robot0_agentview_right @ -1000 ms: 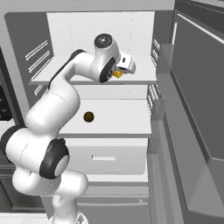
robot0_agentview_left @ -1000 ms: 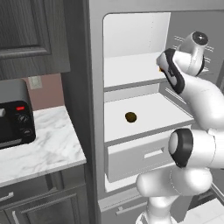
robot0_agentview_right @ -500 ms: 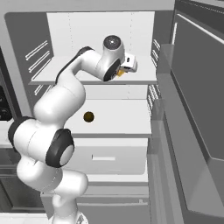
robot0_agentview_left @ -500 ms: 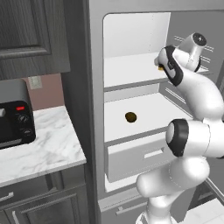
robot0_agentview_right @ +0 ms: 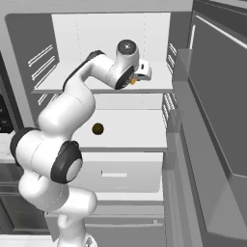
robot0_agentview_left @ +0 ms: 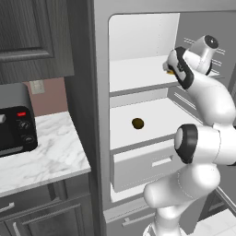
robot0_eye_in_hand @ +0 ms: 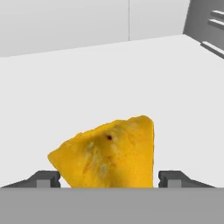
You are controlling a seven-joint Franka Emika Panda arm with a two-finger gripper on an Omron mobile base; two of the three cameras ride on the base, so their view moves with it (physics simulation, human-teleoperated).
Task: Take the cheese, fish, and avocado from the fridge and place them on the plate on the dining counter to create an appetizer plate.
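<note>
Now one cheese (robot0_eye_in_hand: 107, 153) between pincer (robot0_eye_in_hand: 108, 178) tips — jaws spread, not touching; one avocado (robot0_agentview_left: 137, 123) on lower fridge (robot0_agentview_left: 138, 73) shelf.

A dark grey wall cupboard (robot0_agentview_left: 34, 39) hung at the upper left, above a white marble worktop (robot0_agentview_left: 44, 159). A black toaster oven (robot0_agentview_left: 14, 126) with a red light and 2 round knobs sat on that worktop, against a dull pink wall (robot0_agentview_left: 48, 94) bearing a pale socket plate (robot0_agentview_left: 36, 86). Below ran dark cabinet fronts (robot0_agentview_left: 46, 214) with slim metal handles. The light was soft and even, casting only faint shadows.
</note>
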